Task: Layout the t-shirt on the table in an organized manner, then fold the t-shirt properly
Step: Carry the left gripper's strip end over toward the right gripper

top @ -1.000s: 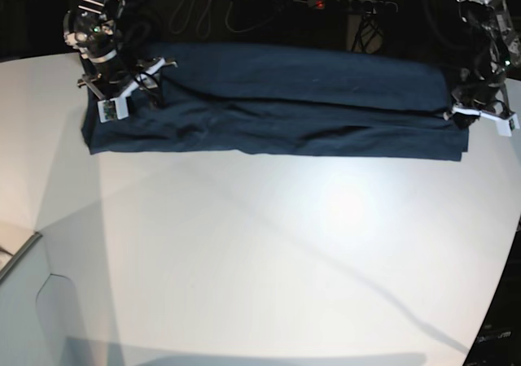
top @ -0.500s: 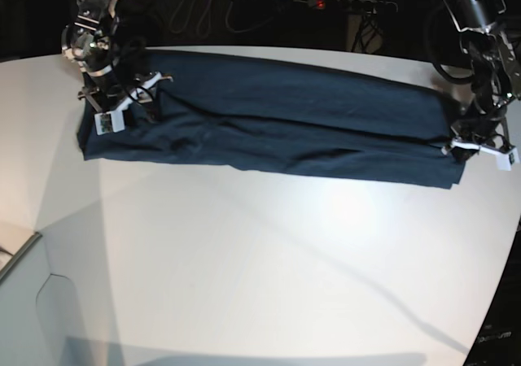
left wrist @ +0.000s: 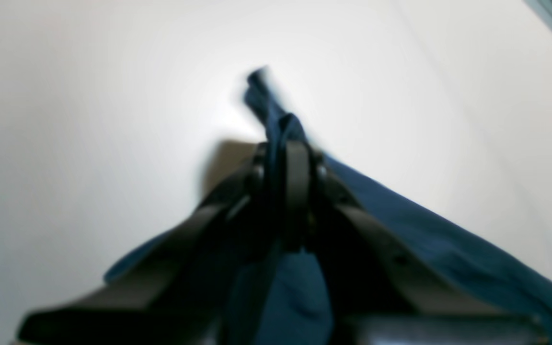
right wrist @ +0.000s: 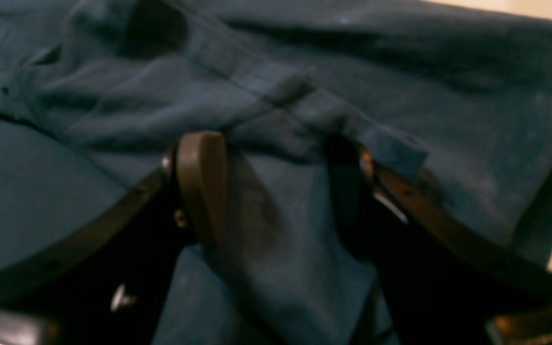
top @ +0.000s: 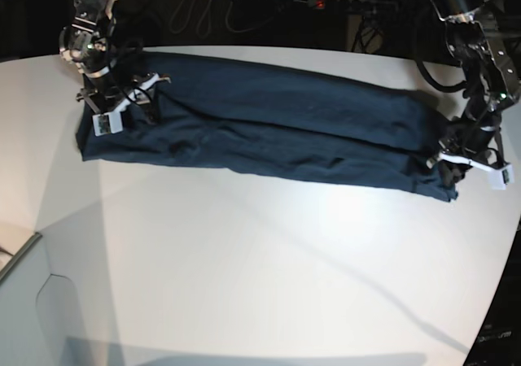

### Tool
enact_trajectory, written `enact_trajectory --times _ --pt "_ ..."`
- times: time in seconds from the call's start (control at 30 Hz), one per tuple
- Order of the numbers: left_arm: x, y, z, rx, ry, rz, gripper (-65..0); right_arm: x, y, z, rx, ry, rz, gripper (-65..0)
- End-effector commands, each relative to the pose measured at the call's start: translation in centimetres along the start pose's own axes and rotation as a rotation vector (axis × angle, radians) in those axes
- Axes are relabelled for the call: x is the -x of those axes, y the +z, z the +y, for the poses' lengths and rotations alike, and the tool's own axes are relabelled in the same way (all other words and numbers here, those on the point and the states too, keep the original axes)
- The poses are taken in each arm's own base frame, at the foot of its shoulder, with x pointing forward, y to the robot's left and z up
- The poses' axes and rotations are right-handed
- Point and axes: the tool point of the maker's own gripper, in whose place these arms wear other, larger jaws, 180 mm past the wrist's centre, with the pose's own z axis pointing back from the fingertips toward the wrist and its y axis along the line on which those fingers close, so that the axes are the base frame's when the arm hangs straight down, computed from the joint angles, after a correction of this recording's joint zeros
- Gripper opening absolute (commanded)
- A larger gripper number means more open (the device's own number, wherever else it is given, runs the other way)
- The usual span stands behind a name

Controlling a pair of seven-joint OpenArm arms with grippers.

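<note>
- Navy cotton t-shirt (top: 269, 126) stretched out as a long folded band across the far part of the white tabletop (top: 260, 260), running from the far left corner down toward the right edge in the base view.
- Slightly slanted, right end sitting nearer the camera than the left end.
- Two layers visible, with a long crease running lengthwise through the middle and some wrinkles near the left end.
- Left tool (top: 466, 161) at the right end of the band in the base view, clamped tight on a bunched corner of the shirt.
- Same pinch up close in the left wrist view: dark fingers (left wrist: 296, 191) pressed together with a little tuft of blue fabric (left wrist: 271, 115) poking out past the tips, plain white surface behind.
- Right tool (top: 124, 106) over the opposite end, jaws spread wide, gripping nothing.
- Right wrist view fairly sharp, brown fingers (right wrist: 201, 182) clearly apart, with rumpled cloth (right wrist: 276, 96) and a hem strip lying between and under them.
- Grey-white box corner (top: 24, 301) at the near left, well apart from the shirt.
- Power strip (top: 346, 5) with a red light in the dark behind the far edge.
</note>
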Motion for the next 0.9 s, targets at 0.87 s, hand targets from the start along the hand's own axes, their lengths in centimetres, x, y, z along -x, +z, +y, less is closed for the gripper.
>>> enact_trajectory --times 0.87 --pt "16.5 2.1 -28.5 0.449 -0.253 0.209 -64.8 0.1 0.0 -0.1 -0.006 0.020 0.020 -31.0"
